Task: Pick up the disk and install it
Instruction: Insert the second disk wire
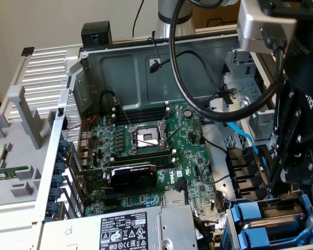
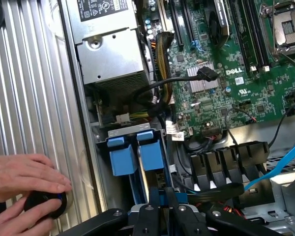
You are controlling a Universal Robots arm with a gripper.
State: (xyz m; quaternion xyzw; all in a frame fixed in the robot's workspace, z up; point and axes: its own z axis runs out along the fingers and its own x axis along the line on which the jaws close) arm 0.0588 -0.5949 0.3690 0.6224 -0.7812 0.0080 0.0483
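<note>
Low over the blue-framed disk (image 2: 150,150), pincer (image 2: 160,216) closed.

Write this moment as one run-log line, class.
pincer: shut on blue frame | place: drive bay | nearby: hands on black knob

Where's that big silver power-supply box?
The silver metal power-supply box sits at the exterior view's bottom centre, just below the green motherboard, left of the blue drive trays.
</note>
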